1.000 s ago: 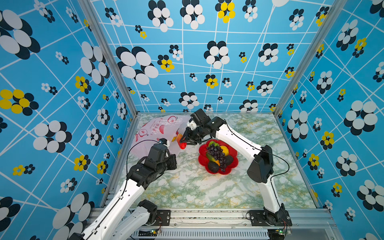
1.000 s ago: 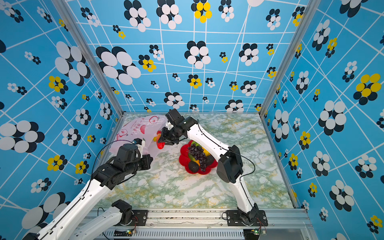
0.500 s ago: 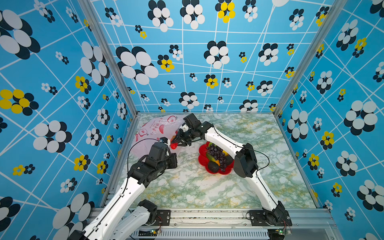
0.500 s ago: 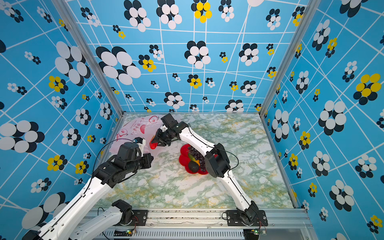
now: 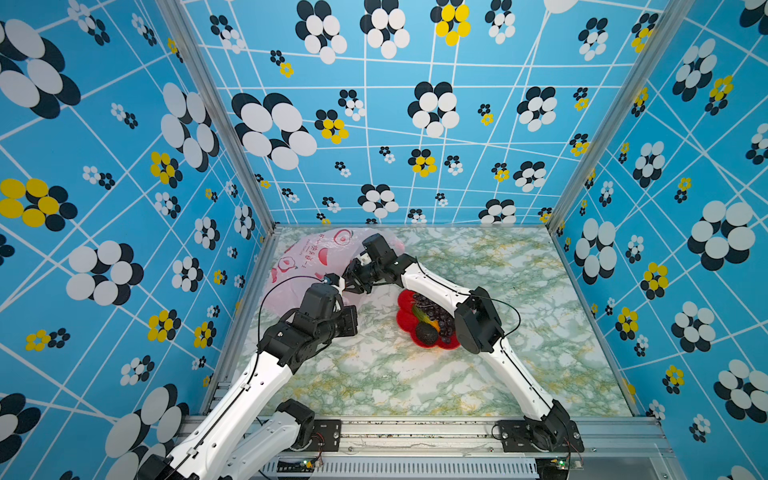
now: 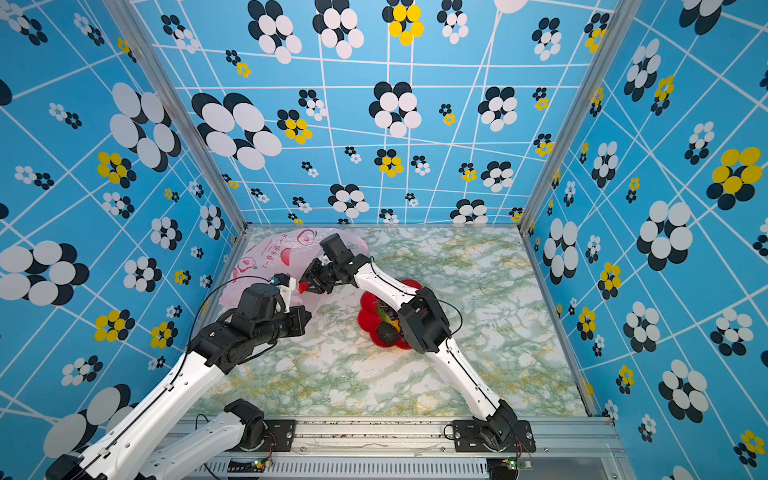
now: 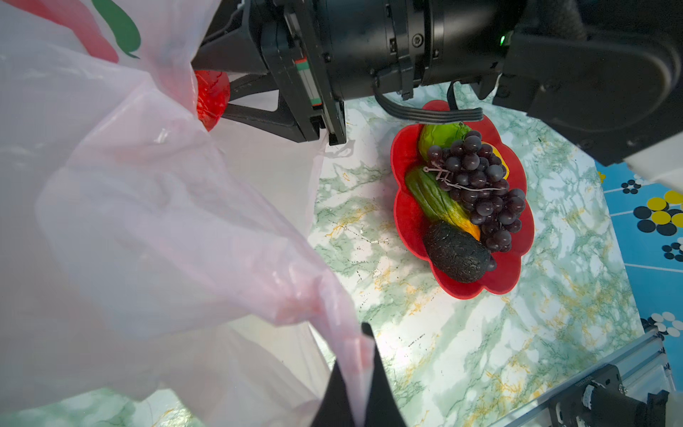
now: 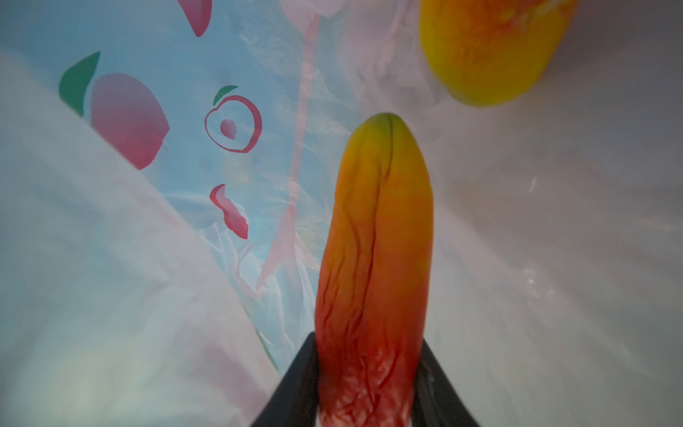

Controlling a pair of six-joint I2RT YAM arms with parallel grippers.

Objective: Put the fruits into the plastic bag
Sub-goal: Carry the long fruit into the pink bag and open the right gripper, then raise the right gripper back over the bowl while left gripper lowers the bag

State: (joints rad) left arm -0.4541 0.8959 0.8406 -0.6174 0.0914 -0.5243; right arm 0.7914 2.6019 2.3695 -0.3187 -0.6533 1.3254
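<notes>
The pale pink plastic bag (image 5: 316, 257) (image 6: 266, 257) lies at the back left. My left gripper (image 7: 364, 355) (image 5: 338, 283) is shut on the bag's rim and lifts it. My right gripper (image 8: 369, 355) (image 6: 305, 286) reaches into the bag mouth, opening around a red-yellow mango (image 8: 377, 240) (image 7: 210, 98). Another yellow-orange fruit (image 8: 488, 51) lies deeper in the bag. In the red dish (image 7: 406, 222) (image 5: 405, 320) lie the purple grapes (image 7: 476, 185), a dark avocado (image 7: 456, 255), a green-yellow-orange oblong (image 7: 432, 196) and a green fruit (image 7: 439, 135).
The right arm's elbow (image 5: 478, 326) hangs over the dish's near right side. Blue patterned walls (image 5: 208, 232) close the marble table (image 5: 415, 382) on three sides. A metal rail (image 5: 415, 428) runs along the front edge.
My right gripper has carried the mango leftward and down into the bag mouth. The left gripper has kept its hold on the bag rim, barely moving.
</notes>
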